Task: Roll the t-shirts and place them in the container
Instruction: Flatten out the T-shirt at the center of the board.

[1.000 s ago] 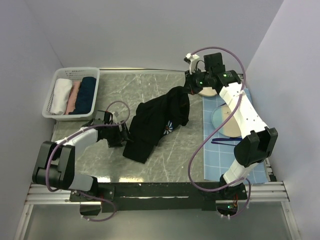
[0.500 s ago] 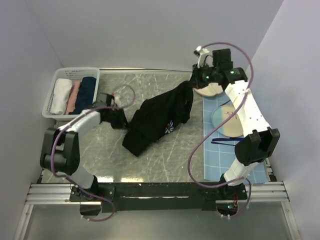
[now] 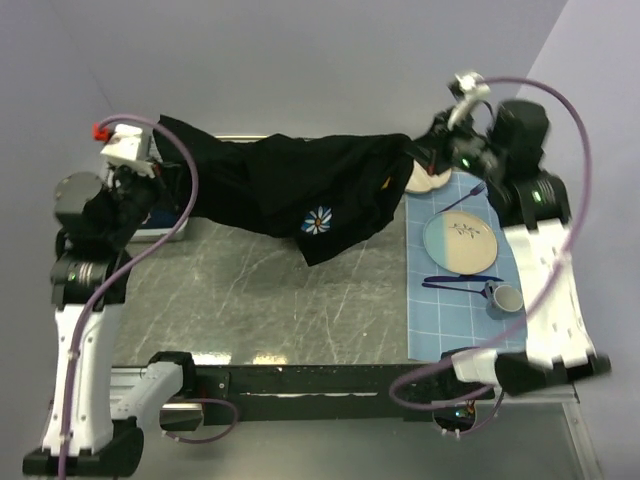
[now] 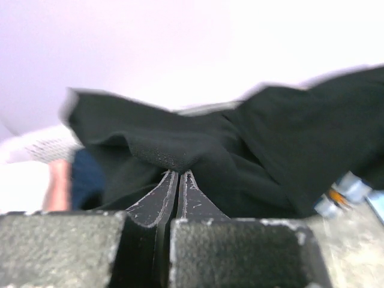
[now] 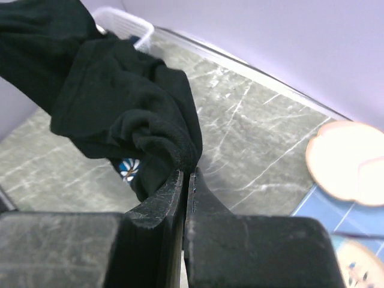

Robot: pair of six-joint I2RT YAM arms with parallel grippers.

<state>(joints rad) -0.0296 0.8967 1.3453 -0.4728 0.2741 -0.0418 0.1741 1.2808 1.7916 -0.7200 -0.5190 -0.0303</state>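
T-shirt (image 3: 290,185) hangs stretched between raised left claw (image 4: 178,173) and right claw (image 5: 187,171), both clamping it.

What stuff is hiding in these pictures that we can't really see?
- Basket: in the top view the left arm and t-shirt mostly cover it; in the left wrist view it is a blur.
- Tan plate: cut off by the right wrist view's edge; in the top view, partly behind the t-shirt.
- Which part of the t-shirt the left gripper and right gripper pinch: bunched folds hide it.
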